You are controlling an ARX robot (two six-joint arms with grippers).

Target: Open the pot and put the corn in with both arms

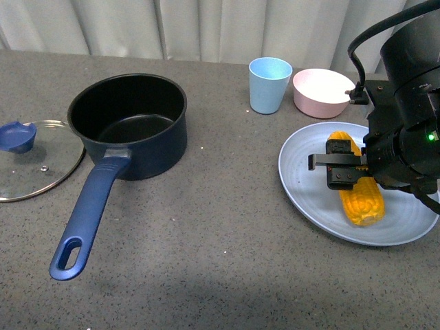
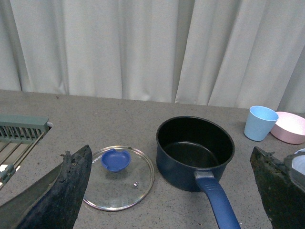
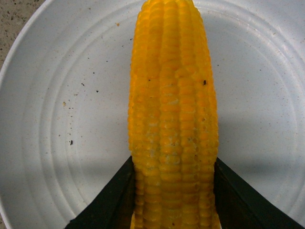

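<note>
Grey table (image 1: 206, 275) bears pot (image 1: 159, 148), lid (image 1: 34, 172), cup (image 1: 269, 88), bowl (image 1: 317, 106), plate (image 1: 306, 189).

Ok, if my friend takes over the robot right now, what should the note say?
Left gripper: open, empty, held above the table, facing the pot.
Right gripper: closed against both sides of the corn, which lies on the pale blue plate.
The pot is open and empty. The glass lid lies flat on the table beside it.
Done: lid off.
Left to do: lift the corn, carry it over and put it in the pot.
</note>
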